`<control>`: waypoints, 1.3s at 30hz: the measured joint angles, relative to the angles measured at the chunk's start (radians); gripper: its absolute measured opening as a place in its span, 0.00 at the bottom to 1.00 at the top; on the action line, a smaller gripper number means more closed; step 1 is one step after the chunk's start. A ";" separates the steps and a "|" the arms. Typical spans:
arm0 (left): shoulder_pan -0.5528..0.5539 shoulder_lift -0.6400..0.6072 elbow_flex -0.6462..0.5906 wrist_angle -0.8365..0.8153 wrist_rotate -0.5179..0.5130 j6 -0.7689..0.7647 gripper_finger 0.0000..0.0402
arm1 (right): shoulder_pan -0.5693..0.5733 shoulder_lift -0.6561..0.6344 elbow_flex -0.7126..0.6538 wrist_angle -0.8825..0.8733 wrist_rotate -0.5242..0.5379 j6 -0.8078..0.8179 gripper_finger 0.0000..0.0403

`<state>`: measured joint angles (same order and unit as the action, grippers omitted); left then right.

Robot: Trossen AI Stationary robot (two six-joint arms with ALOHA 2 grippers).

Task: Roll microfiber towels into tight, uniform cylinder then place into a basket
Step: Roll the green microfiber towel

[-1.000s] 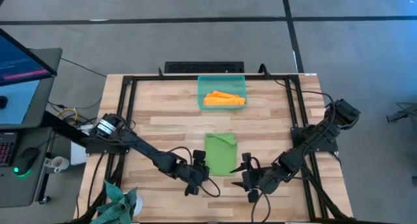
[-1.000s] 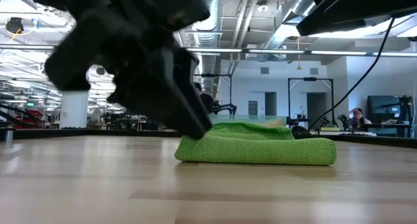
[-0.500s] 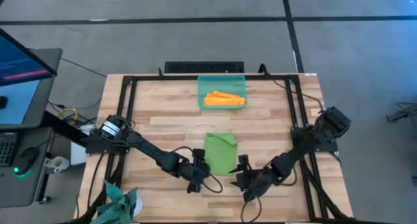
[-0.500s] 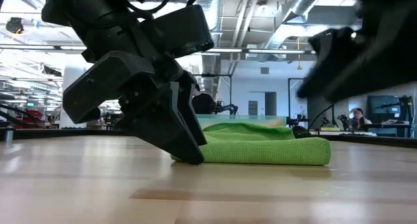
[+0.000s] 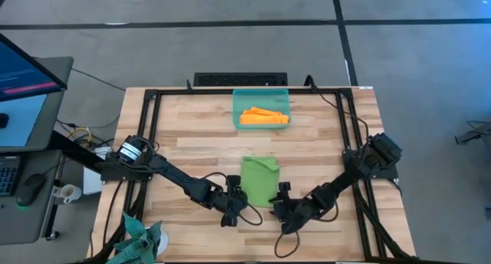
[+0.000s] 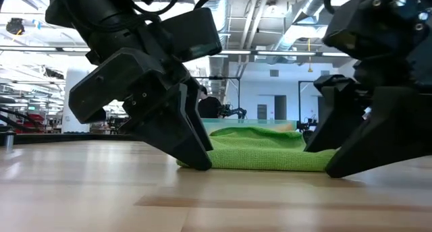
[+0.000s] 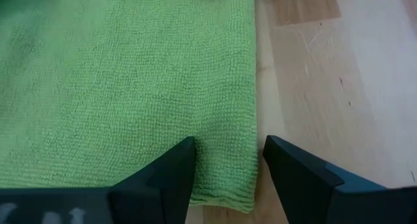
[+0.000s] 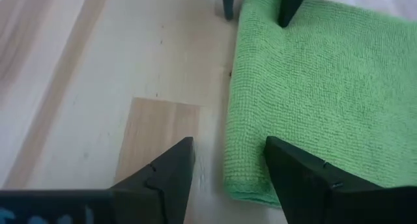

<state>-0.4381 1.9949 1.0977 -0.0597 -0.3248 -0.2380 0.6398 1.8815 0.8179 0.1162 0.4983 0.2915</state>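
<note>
Wooden table [image 5: 192,141]: green towel [image 5: 259,179] lies folded mid-table. Left gripper [image 5: 237,200] has lowered slightly, jaws wide at its corner; right gripper [image 5: 281,203], jaws wide, has moved in to the opposite corner.

No readable text here: no label, brand, number or sign can be made out on anything in these views.
</note>
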 joint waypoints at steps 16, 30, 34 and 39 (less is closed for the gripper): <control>0.001 0.002 0.000 -0.009 0.066 -0.068 0.41 | -0.064 0.001 0.001 -0.043 -0.064 0.137 0.37; 0.000 0.001 0.001 -0.035 0.145 -0.047 0.06 | -0.079 -0.002 0.000 -0.048 -0.108 0.117 0.04; 0.000 -0.002 0.001 -0.038 0.195 -0.047 0.01 | -0.072 0.001 0.026 -0.053 -0.180 0.117 0.08; -0.001 -0.003 0.011 -0.038 0.304 -0.068 0.04 | -0.067 0.003 0.074 -0.057 -0.309 0.086 0.03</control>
<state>-0.4389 1.9915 1.1088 -0.0975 -0.0206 -0.3065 0.5723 1.8845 0.8916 0.0593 0.1898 0.3770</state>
